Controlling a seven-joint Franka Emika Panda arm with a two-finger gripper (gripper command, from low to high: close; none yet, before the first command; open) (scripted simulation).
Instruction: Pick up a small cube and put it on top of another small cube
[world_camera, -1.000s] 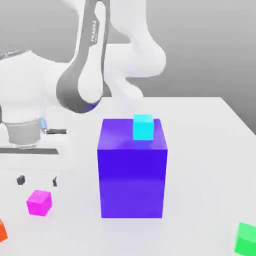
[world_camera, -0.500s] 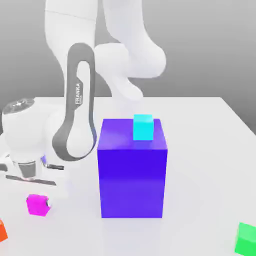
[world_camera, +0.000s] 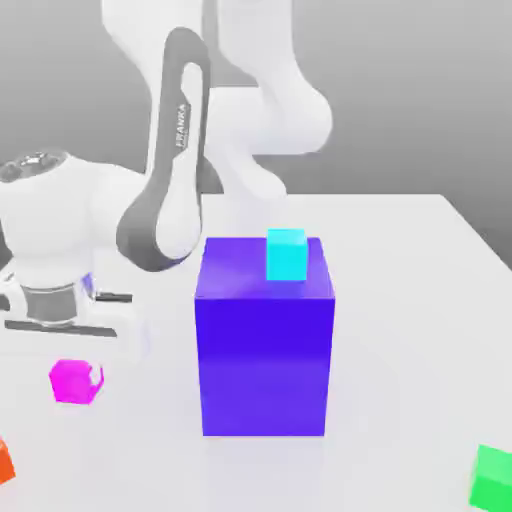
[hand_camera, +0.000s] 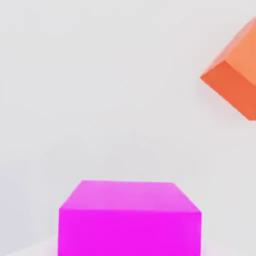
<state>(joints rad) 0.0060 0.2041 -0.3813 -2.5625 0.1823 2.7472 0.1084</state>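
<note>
Magenta cube (world_camera: 75, 382) is held between the jaws.

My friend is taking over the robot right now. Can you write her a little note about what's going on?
Gripper: low over the pink cube, near the exterior view's left edge; the fingers are shut on it.
Pink cube: by the look of it held in the gripper, just off the table, beside the orange cube.
Green cube: on the table, at the exterior view's lower right, nothing on it.
Big purple block with a cyan cube on top stands between them.
Done: pink cube is gripped, lift begun.
Left: lift it higher, carry past the block, set it on the green cube.
</note>
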